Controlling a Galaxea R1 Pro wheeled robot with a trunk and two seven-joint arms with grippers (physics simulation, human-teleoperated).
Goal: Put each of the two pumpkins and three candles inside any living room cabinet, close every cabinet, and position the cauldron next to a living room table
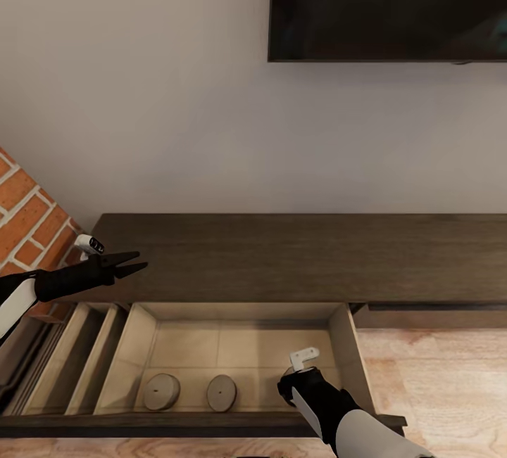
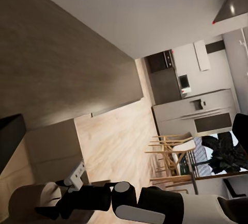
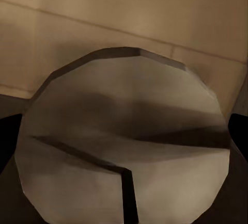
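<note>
The cabinet (image 1: 296,254) is a long dark-brown console with one wide drawer (image 1: 246,345) pulled out, pale inside. Two flat round candles (image 1: 161,391) (image 1: 221,392) lie on the drawer floor near its front. My right gripper (image 1: 286,382) reaches down into the drawer's right part. In the right wrist view a third candle (image 3: 124,105) sits between its dark fingers (image 3: 238,131), and the gripper (image 3: 124,141) is open around it. My left gripper (image 1: 141,262) hovers open over the cabinet top's left end, holding nothing. The pumpkins, cauldron and table are out of view.
A wall TV (image 1: 387,4) hangs above the cabinet. The brick fireplace (image 1: 28,219) stands at the left. Another open drawer with dividers (image 1: 77,352) is left of the wide one. Wood floor (image 1: 436,373) lies at the right. The left wrist view shows dining chairs (image 2: 173,154) and kitchen units (image 2: 191,110).
</note>
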